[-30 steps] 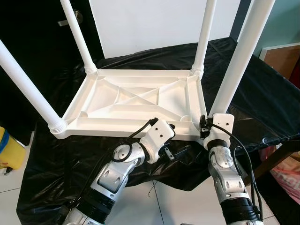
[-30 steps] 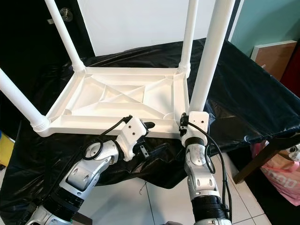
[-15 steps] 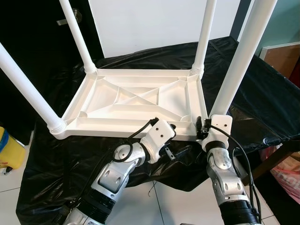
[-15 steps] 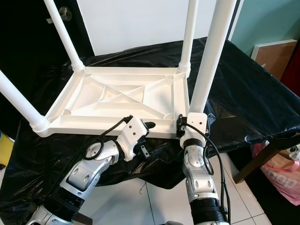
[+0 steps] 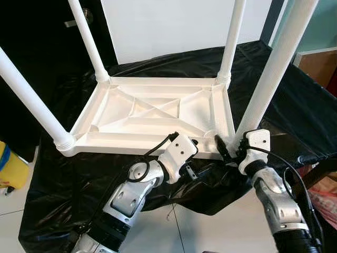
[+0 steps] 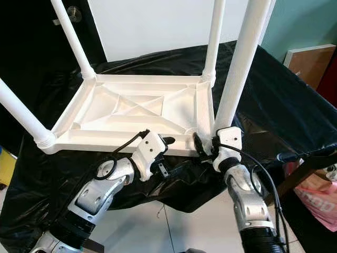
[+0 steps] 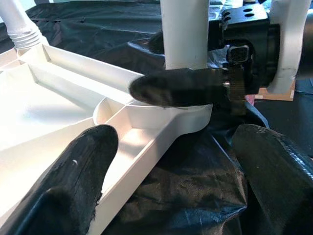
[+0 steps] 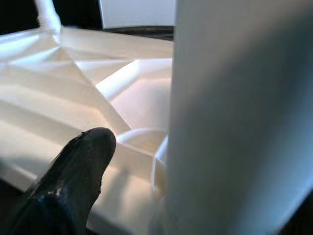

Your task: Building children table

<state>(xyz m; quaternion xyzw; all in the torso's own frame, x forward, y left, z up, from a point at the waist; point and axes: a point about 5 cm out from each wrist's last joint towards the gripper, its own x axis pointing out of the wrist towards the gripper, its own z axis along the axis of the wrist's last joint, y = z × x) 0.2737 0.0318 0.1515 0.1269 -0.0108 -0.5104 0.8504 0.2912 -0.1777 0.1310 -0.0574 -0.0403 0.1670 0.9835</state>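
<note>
Black-draped desk [image 5: 295, 100]: right hand [image 5: 227, 149] open around table leg [image 5: 268, 79] at its base; left hand [image 5: 202, 169] open, empty, beside it. Keep leg vertical while seating.

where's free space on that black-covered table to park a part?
Bare black cloth to the robot's right of the upturned white tabletop, and a strip behind it below the wall. Crowded: the near right corner, where the right gripper stands open around the leg and the left gripper sits open at the near edge.
</note>
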